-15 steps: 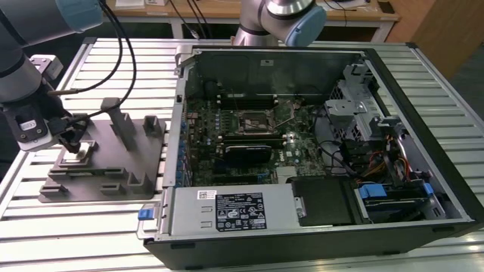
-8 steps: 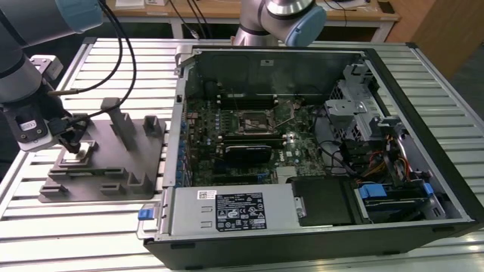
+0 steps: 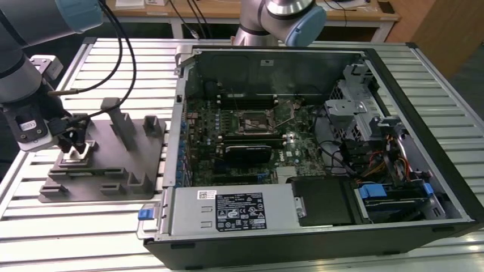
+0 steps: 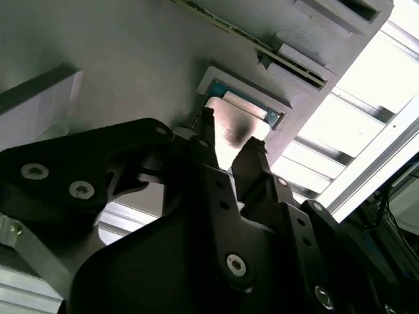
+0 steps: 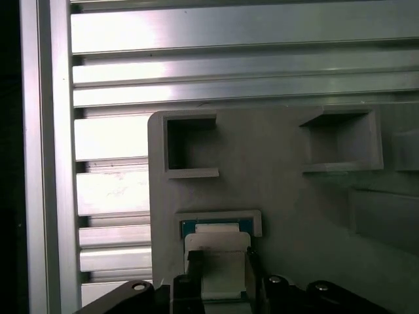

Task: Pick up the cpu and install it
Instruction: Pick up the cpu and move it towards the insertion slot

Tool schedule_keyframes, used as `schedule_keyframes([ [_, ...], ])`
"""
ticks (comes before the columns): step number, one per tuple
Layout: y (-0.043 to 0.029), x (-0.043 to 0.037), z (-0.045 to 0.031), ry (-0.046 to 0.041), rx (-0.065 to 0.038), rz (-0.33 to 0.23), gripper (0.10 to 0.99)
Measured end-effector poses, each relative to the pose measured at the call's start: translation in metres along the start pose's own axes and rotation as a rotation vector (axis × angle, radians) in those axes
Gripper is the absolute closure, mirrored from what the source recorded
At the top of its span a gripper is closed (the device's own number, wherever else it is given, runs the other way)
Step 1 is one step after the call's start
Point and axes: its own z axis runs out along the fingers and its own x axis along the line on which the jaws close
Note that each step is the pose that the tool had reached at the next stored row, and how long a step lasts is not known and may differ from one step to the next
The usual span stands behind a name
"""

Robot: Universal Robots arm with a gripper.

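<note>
The cpu (image 5: 219,243) is a flat silvery-white chip lying in a shallow framed pocket of the grey plastic tray (image 3: 106,164) at the exterior view's left. In the second wrist view the cpu (image 4: 229,124) shows a thin teal rim along its far edge. My gripper (image 3: 76,149) is down on the tray, its black fingers (image 5: 194,261) standing on opposite sides of the chip and opening. In the second wrist view the gripper (image 4: 229,134) opens over the chip's near part. The chip still sits level in its pocket.
An open computer case (image 3: 318,141) lies at the exterior view's right, its motherboard socket (image 3: 254,120) uncovered with the lever raised. Upright posts (image 3: 121,122) stand on the tray just beside my gripper. The slatted aluminium table (image 3: 45,226) runs underneath. A second arm's base (image 3: 284,20) stands behind the case.
</note>
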Motion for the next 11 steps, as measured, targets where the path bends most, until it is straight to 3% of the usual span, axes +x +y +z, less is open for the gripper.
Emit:
schedule_keyframes([
  [1,0.0,0.0,0.0,0.0,0.0,0.0,0.675],
  [2,0.0,0.0001,0.0,0.0,0.0,0.0,0.675],
  [4,0.0,0.0001,0.0,0.0,0.0,0.0,0.561],
  [6,0.0,0.0002,0.0001,0.0,0.0,0.0,0.561],
  [7,0.0,0.0002,0.0001,0.0,0.0,0.0,0.494],
  [11,-0.0001,0.0002,0.0018,0.0001,0.0,0.0,0.494],
])
